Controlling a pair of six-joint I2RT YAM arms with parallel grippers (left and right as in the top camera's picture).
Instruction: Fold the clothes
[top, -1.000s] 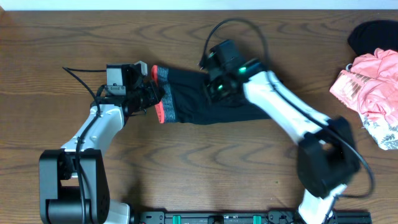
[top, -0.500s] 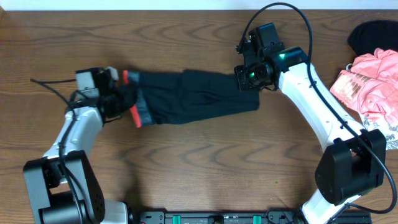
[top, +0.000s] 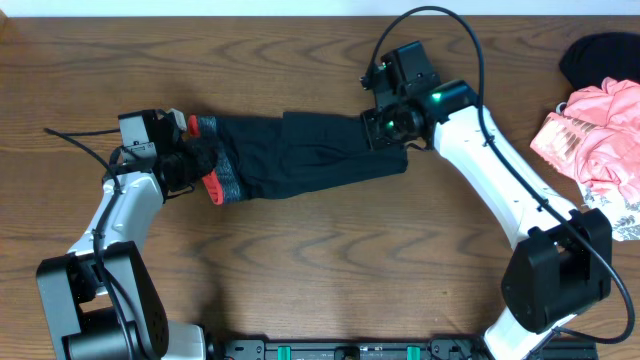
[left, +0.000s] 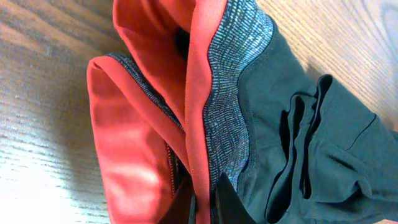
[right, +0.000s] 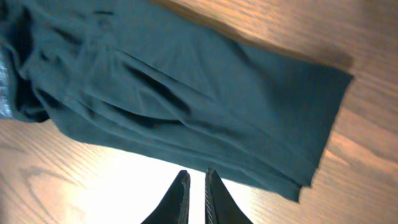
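Overhead: black shorts (top: 300, 160) lie lengthwise near the counter's (top: 320, 280) far edge, left of centre. My left pincer (top: 190, 165) is at the orange-and-grey waistband (top: 222, 180), my right pincer (top: 385, 130) at the leg end. A second ago the cloth lay about as long as now, further right; then my left pincer dragged it whole to the left. Now the right end has crept on toward the left and the cloth sits slightly slacker, so I judge the spreading is about done, with no fold yet. The pink pile (top: 590, 140) waits at the right edge. Left wrist: jaws clamped on the waistband seam, orange lining turned out. Right wrist: fingertips (right: 180, 193) nearly together at the cloth's edge; I cannot tell whether they pinch it.
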